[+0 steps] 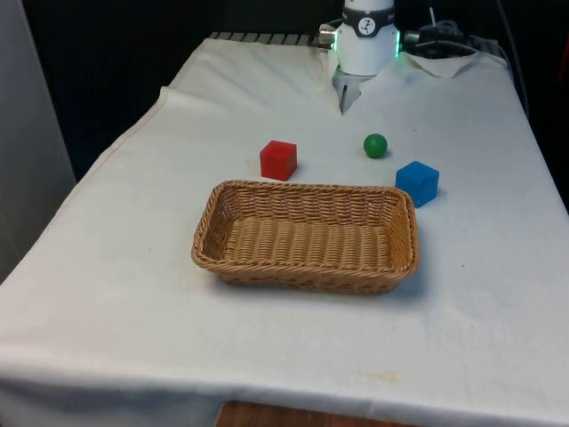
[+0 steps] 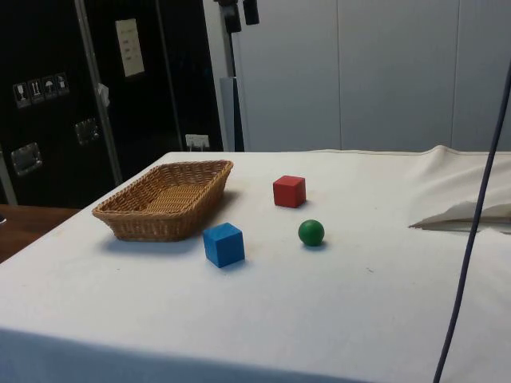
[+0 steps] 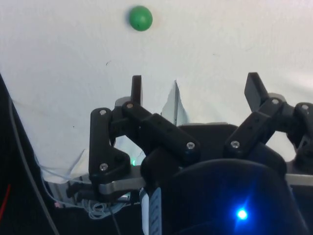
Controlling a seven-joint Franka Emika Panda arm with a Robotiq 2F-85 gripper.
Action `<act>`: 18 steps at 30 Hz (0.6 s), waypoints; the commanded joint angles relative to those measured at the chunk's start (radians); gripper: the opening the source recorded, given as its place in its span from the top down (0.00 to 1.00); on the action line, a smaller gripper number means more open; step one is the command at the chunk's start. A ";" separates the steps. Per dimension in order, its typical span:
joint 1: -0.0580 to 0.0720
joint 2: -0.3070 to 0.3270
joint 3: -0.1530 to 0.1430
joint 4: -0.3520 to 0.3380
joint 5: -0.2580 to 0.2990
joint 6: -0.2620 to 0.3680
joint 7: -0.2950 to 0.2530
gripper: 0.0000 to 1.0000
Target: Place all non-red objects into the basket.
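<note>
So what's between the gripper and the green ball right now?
Bare white cloth. In the wrist view the open gripper hangs above the table, with nothing lying between it and the green ball.

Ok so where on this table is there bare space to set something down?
Bare cloth runs between the basket and the table's near edge, and along the front view's left side. The basket's inside is free too. It is crowded behind the basket, where the red cube, green ball and blue cube sit.
</note>
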 commanded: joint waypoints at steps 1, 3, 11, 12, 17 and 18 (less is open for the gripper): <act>0.000 -0.007 0.000 -0.007 -0.002 0.002 0.002 0.00; 0.000 -0.037 0.006 -0.039 -0.018 0.026 0.017 0.00; -0.001 -0.086 0.013 -0.089 -0.036 0.042 0.031 0.00; -0.001 -0.100 0.015 -0.104 -0.042 0.048 0.036 0.00; -0.001 -0.135 0.021 -0.140 -0.056 0.062 0.048 0.00; -0.002 -0.148 0.024 -0.153 -0.061 0.068 0.052 0.00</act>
